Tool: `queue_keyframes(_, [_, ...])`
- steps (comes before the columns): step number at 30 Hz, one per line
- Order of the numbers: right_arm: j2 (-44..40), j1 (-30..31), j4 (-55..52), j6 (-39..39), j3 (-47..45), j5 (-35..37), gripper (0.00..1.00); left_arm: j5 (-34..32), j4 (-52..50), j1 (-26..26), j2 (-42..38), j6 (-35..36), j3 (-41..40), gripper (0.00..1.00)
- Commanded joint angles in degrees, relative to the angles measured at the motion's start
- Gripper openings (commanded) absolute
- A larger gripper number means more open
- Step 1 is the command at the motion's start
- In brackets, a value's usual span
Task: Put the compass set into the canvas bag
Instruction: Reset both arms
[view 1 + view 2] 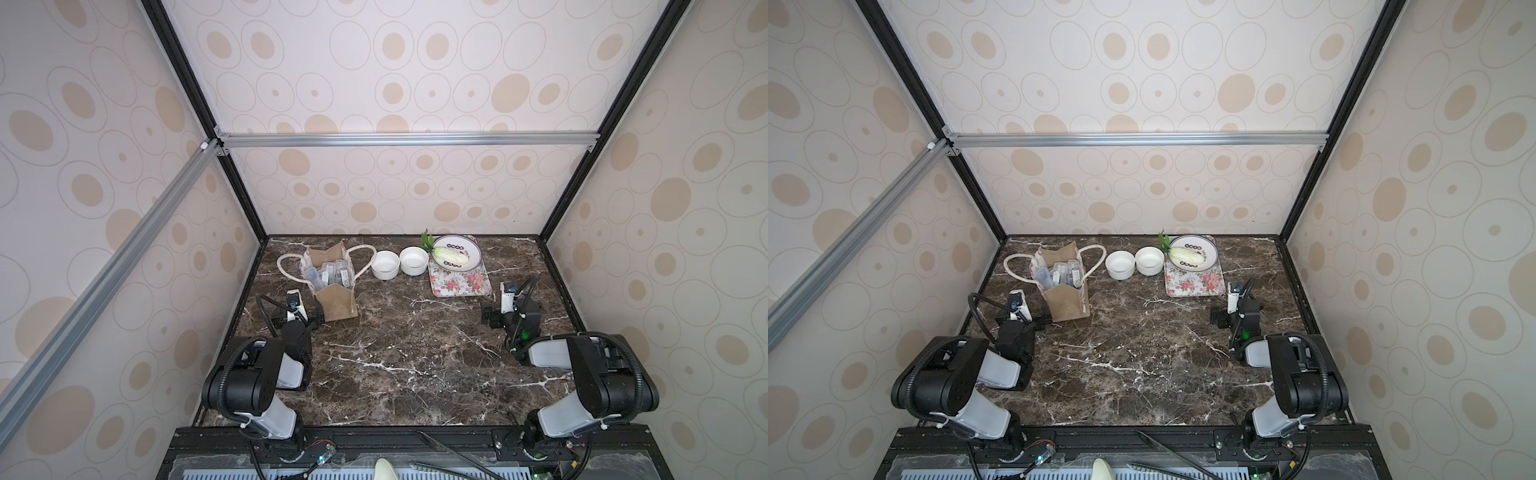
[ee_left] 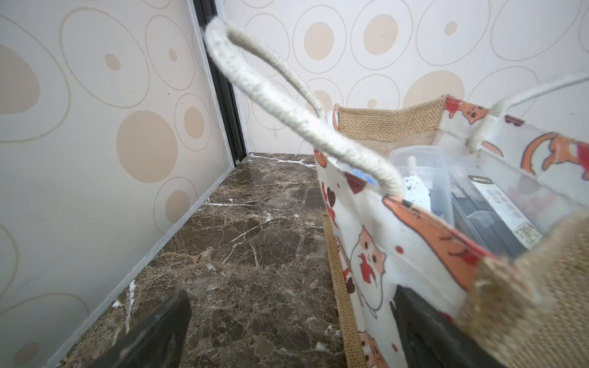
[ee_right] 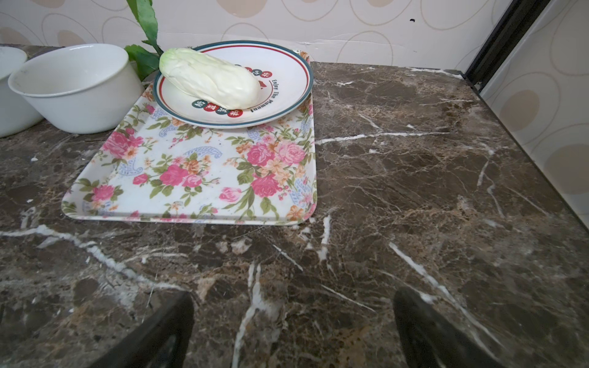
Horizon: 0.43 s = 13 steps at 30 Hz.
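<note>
The canvas bag (image 1: 337,305) (image 1: 1068,305) stands at the table's back left, its rope handles fallen open to either side. Clear plastic cases of the compass set (image 1: 328,275) (image 2: 420,172) stand upright inside it, one with a black and white label (image 2: 500,207). My left gripper (image 1: 299,320) (image 2: 291,296) is low by the bag's near left corner, open and holding nothing. One of its fingers (image 2: 424,328) is close against the bag's cat-patterned side (image 2: 376,255). My right gripper (image 1: 509,318) (image 3: 294,299) hovers open and unloaded over bare marble, just in front of the floral tray.
Two white bowls (image 1: 385,266) (image 1: 414,260) sit to the right of the bag. A floral tray (image 1: 459,284) (image 3: 191,178) carries a plate (image 3: 287,82) with a pale cabbage (image 3: 210,78); a green leaf (image 1: 427,240) is behind. Enclosure walls border the table on three sides.
</note>
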Motion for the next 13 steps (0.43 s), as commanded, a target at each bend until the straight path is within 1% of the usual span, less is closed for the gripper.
queue_keyframes(1, [-0.5,-0.2,0.1,-0.9,1.0,-0.6,1.0,4.0,-1.8,0.5,-0.3,1.9,2.1,1.0])
queue_keyframes(2, [-0.5,-0.2,0.2,-0.9,1.0,-0.6,1.0,4.0,-0.8,0.5,0.2,2.1,2.2,1.0])
queue_keyframes(9, [-0.6,-0.2,0.1,-0.9,1.1,-0.7,1.0,5.2,-3.1,1.0,0.3,1.7,3.2,1.0])
queue_keyframes(11, [-0.7,-0.2,0.2,-0.9,0.9,-0.6,1.0,5.2,-1.5,1.0,0.0,1.9,2.2,1.0])
queue_keyframes(13, [-0.8,-0.2,0.5,-0.9,0.7,-0.4,1.0,7.1,-0.7,1.0,-0.1,2.5,1.9,1.0])
